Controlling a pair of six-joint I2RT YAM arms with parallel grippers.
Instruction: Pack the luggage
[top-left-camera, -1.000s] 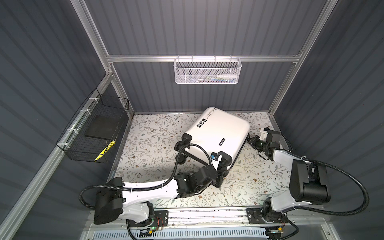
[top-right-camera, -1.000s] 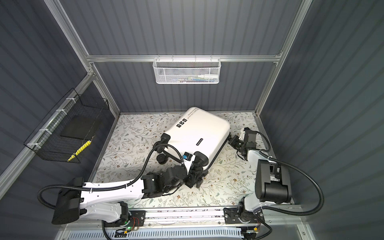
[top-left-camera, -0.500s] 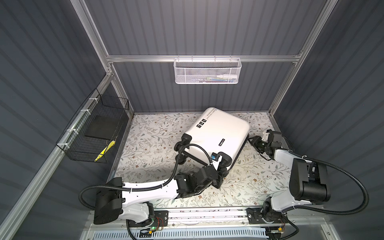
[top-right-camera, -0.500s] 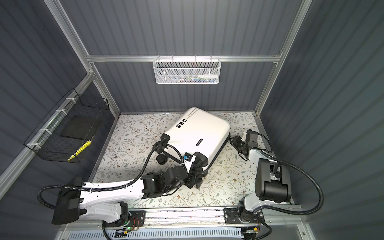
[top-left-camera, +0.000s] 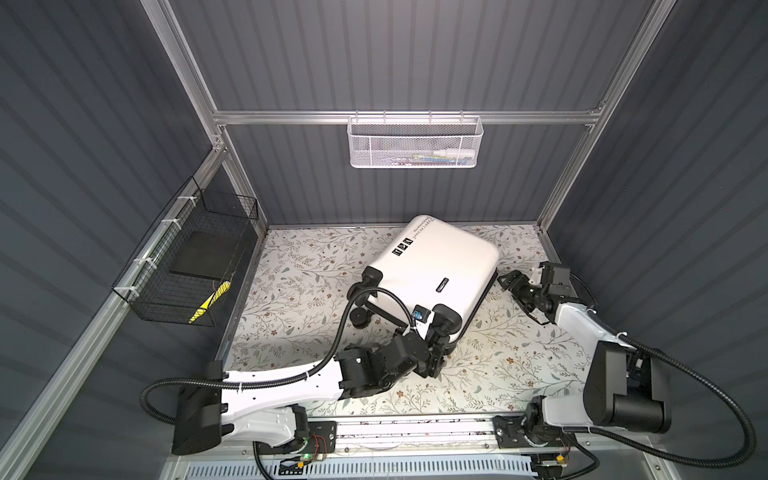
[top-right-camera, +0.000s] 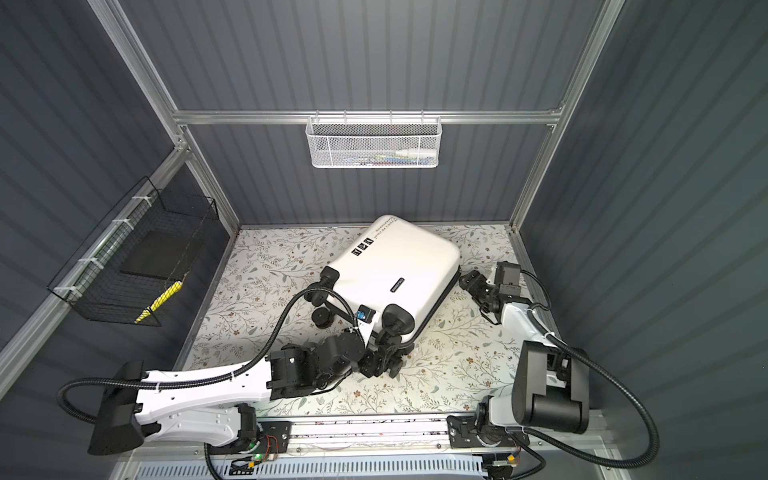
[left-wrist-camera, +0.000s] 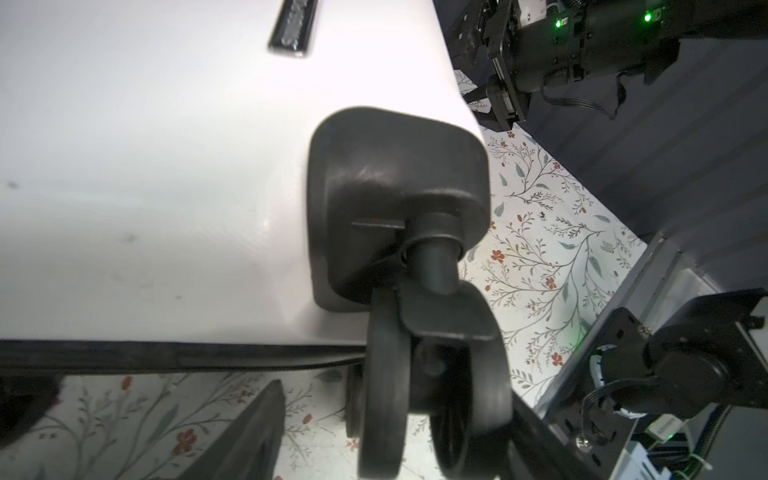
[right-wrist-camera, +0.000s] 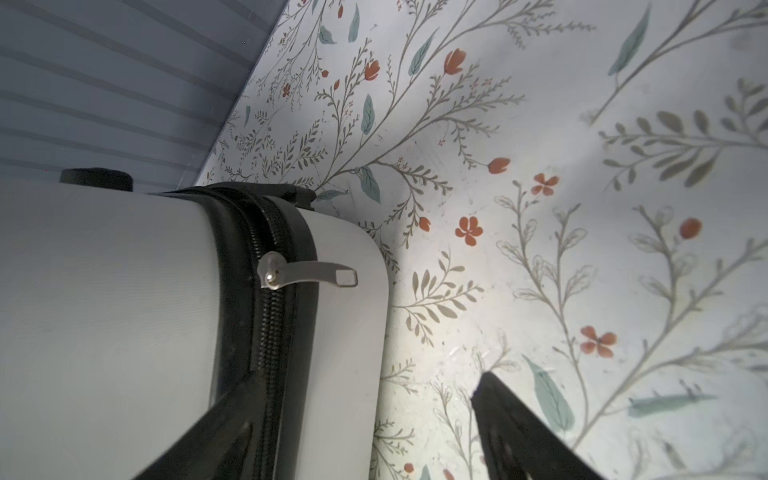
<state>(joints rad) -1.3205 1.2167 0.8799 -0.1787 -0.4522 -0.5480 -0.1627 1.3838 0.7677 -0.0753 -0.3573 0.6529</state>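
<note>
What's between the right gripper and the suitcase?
Nothing. In both top views, only a sliver of bare floral mat separates the open right gripper from the zipper side of the suitcase.

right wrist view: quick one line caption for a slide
Open right gripper at the zipper seam of the luggage, silver zipper pull lying ungripped against its white shell, floral table beyond.

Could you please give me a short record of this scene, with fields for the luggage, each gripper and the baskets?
luggage: closed, lying flat on the floral table
left gripper: open, jaws either side of a corner wheel
right gripper: open, near the zipper pull, holding nothing
white mesh basket: hung on the back rail
black wire basket: on the left wall
</note>
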